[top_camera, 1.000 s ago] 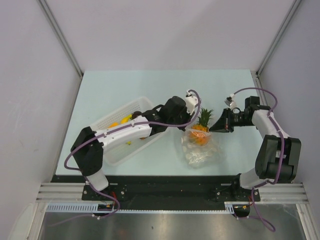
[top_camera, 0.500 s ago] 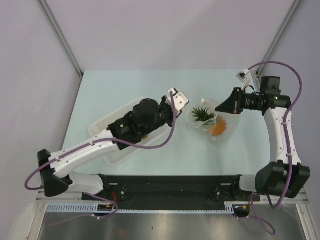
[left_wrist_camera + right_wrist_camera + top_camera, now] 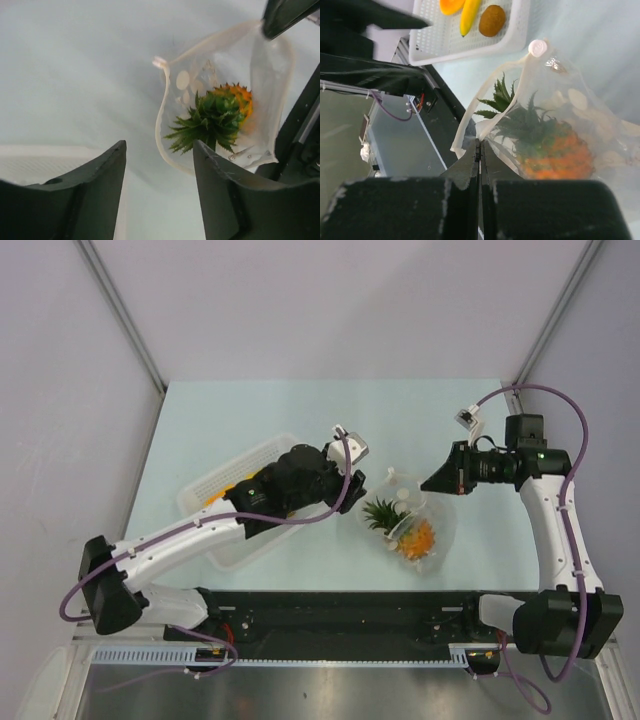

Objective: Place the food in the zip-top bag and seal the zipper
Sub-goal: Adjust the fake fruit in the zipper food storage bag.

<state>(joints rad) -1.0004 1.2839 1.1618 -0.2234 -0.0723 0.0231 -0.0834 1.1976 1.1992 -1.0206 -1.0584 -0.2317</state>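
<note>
I am judging this barely begun: over the worktop (image 3: 300, 410), beside the basket (image 3: 215, 485), my right gripper (image 3: 479, 147) is pinching the bag's (image 3: 600, 125) rim with the pineapple (image 3: 555, 155) inside, my left gripper (image 3: 159, 150) is hovering spread, the banana (image 3: 469, 15), orange piece (image 3: 451, 6) and brown fruit (image 3: 492, 21) are waiting in the basket, and the zipper (image 3: 160, 127) is gaping unsealed.

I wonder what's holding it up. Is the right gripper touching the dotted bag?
Touching. In the right wrist view, the right gripper is shut, pinching the zip-top bag by its rim.

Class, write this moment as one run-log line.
right gripper: shut on zip-top bag | pineapple: inside bag | left gripper: open, empty | banana, brown fruit: in basket | zipper: unsealed
</note>
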